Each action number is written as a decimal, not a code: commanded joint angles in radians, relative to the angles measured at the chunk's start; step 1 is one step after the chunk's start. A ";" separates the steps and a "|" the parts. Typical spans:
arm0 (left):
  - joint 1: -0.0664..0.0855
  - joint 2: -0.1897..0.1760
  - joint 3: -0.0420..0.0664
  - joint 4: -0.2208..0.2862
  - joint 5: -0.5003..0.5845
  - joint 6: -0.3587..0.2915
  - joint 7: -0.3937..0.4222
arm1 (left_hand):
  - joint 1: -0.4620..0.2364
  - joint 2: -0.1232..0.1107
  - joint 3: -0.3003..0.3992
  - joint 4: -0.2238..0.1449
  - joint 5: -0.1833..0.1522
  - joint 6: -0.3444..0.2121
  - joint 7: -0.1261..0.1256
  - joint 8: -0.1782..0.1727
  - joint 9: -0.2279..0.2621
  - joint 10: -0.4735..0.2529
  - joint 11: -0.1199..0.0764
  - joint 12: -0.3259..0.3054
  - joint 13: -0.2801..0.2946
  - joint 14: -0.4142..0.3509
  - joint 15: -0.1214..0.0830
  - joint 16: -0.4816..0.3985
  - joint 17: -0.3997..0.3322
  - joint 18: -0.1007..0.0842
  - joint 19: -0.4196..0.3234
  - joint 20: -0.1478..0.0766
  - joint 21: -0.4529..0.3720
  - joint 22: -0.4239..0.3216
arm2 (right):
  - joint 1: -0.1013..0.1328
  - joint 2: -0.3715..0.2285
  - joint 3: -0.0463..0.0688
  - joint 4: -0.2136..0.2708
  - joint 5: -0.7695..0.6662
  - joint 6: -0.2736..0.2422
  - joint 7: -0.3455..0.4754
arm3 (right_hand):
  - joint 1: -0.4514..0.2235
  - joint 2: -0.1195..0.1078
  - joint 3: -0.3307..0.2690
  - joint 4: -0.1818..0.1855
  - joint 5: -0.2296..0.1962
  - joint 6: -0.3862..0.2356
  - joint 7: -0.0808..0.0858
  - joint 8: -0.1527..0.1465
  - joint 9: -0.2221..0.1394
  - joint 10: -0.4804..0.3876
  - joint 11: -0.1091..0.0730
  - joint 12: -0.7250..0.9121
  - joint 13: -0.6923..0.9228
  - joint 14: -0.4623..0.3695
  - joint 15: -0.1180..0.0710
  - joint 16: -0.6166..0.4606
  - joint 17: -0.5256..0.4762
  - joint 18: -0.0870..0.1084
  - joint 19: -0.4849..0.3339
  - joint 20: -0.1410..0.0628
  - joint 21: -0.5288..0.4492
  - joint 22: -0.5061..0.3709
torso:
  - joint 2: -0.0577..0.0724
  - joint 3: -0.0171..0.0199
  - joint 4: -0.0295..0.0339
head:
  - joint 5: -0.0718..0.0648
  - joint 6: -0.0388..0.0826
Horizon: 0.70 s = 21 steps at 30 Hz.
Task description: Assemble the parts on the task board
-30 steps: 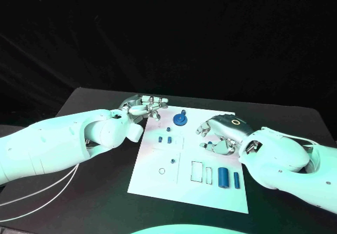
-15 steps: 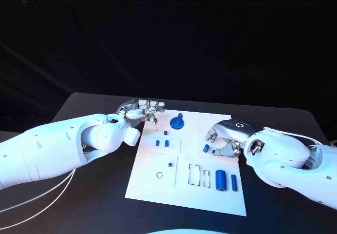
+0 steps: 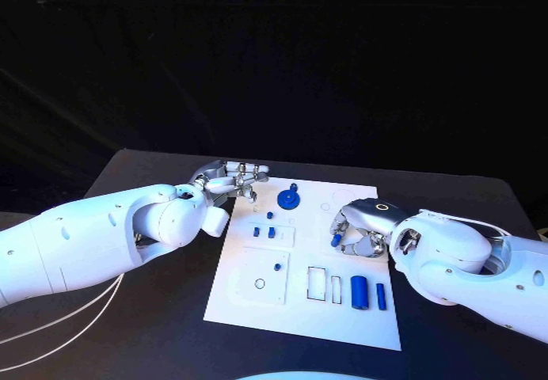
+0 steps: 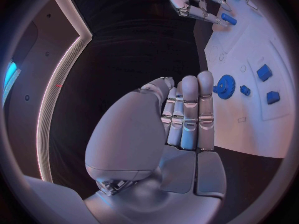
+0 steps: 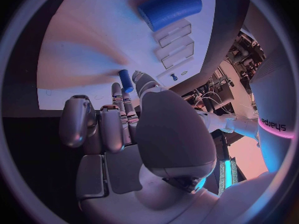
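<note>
The white task board [image 3: 299, 310] lies in the middle of the table. My right hand [image 3: 363, 228] hovers over its right side and pinches a short blue peg [image 3: 337, 239] between thumb and fingers; the peg [image 5: 126, 80] stands out past my fingertips [image 5: 117, 92] above the board [image 5: 93, 45]. My left hand [image 3: 235, 179] holds nothing at the board's far left corner, its fingers [image 4: 189, 109] straight and side by side, close to the blue gear [image 4: 224, 87]. The gear [image 3: 289, 198] sits at the board's far edge.
Four small blue pieces [image 3: 264, 231] sit on the board's left half. Two blue cylinders [image 3: 362, 292] lie in the near right part, beside empty rectangular slots [image 3: 318, 283]. The big cylinder [image 5: 169, 7] lies nearer than my right hand. Black table [image 3: 137, 317] surrounds the board.
The camera shifted early on. My right hand has turned and drawn slightly toward the board's middle, and the blue peg now shows in its fingers. The left hand has stayed put.
</note>
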State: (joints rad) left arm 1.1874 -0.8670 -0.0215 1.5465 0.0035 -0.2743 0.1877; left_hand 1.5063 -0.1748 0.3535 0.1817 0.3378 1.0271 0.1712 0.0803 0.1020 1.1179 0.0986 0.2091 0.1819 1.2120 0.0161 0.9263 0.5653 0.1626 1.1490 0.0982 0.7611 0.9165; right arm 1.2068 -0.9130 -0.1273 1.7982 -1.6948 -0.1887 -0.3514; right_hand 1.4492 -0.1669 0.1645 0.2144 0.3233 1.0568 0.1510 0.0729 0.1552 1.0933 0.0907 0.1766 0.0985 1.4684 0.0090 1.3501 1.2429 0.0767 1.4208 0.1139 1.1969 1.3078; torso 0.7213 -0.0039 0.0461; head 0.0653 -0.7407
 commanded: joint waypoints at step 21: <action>0.001 0.002 0.001 0.004 0.004 0.013 0.005 | -0.001 0.010 -0.004 -0.006 -0.002 0.006 0.001 0.005 0.000 -0.006 0.001 0.008 0.002 -0.006 0.001 0.004 -0.002 0.015 -0.002 0.006 -0.004 0.000 | -0.012 0.025 -0.001 -0.019 -0.027 -0.003 -0.012 | 0.048 0.047 0.090 0.004 -0.050 0.077 -0.022 0.019 0.004 0.076 -0.023 0.006 -0.005 0.045 -0.020 0.031 0.033 -0.016 0.038 -0.019 0.069 0.172 | -0.001 -0.0001 0.0002 | 0.001 -0.006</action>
State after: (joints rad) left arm 1.1873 -0.8667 -0.0215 1.5474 0.0036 -0.2718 0.1856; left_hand 1.5063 -0.1748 0.3507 0.1789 0.3378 1.0270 0.1711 0.0803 0.1021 1.1179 0.0985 0.2131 0.1826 1.2120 0.0161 0.9263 0.5644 0.1626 1.1490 0.0982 0.7611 0.9156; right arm 1.1981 -0.8891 -0.1268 1.7785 -1.6989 -0.1922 -0.3544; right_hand 1.4914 -0.1247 0.2511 0.2185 0.2756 1.1291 0.1286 0.0885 0.1578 1.1630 0.0668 0.1825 0.0946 1.4650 -0.0026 1.3773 1.2748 0.0767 1.4526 0.0962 1.2636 1.3076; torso 0.7204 -0.0040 0.0459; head 0.0654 -0.7465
